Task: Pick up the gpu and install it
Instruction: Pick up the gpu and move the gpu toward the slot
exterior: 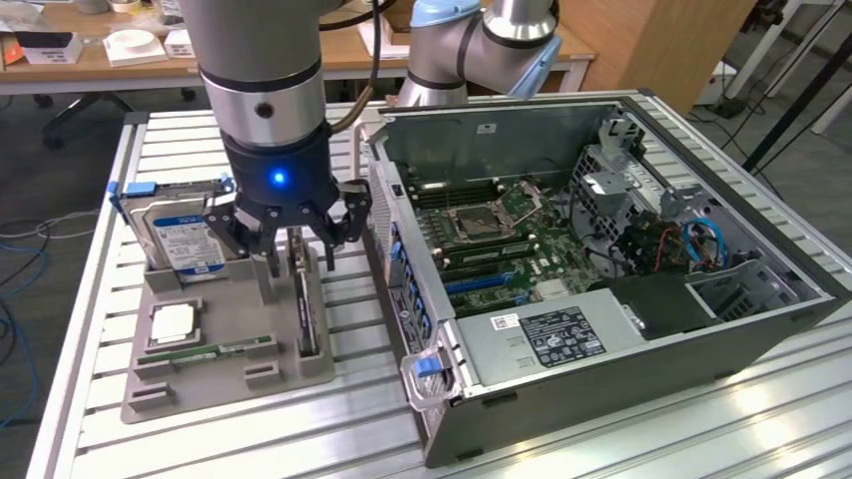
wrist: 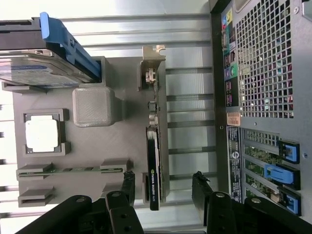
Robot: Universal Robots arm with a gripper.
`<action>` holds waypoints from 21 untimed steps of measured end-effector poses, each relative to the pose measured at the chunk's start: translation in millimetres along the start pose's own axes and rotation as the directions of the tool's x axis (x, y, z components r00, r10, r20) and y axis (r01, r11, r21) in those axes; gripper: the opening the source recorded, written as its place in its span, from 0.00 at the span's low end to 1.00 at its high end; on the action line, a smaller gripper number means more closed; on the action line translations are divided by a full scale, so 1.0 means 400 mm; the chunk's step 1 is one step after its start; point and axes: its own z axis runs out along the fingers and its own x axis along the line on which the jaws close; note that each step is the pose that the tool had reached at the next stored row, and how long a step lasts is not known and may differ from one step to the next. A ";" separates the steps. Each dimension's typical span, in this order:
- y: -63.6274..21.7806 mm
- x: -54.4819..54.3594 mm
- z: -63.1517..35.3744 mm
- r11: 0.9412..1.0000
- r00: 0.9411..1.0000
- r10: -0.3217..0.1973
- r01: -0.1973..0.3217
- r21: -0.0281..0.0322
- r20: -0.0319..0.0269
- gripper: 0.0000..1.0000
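The gpu (exterior: 307,309) stands on edge in a slot of the grey holder tray (exterior: 226,384). It is a thin card with a black cooler face (wrist: 154,165) and a silver end bracket (wrist: 152,66). My gripper (exterior: 298,255) hangs directly over it, open. In the wrist view my gripper (wrist: 163,187) has one dark finger on each side of the card's end, with a gap between each finger and the card. It holds nothing.
On the same tray are a hard drive (exterior: 180,238) with a blue clip, a processor chip (exterior: 174,321) and a memory stick (exterior: 213,351). The open computer case (exterior: 745,299), with its motherboard (exterior: 493,239), lies close to the tray on the exterior view's right. Its perforated rear wall (wrist: 263,68) is near the gpu.
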 end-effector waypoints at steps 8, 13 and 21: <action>0.000 0.000 0.006 1.000 1.000 0.000 0.000 0.000 0.000 0.59; 0.000 0.000 0.010 1.000 1.000 0.000 0.000 0.000 0.000 0.59; -0.001 0.000 0.018 1.000 1.000 0.000 0.000 0.000 0.001 0.59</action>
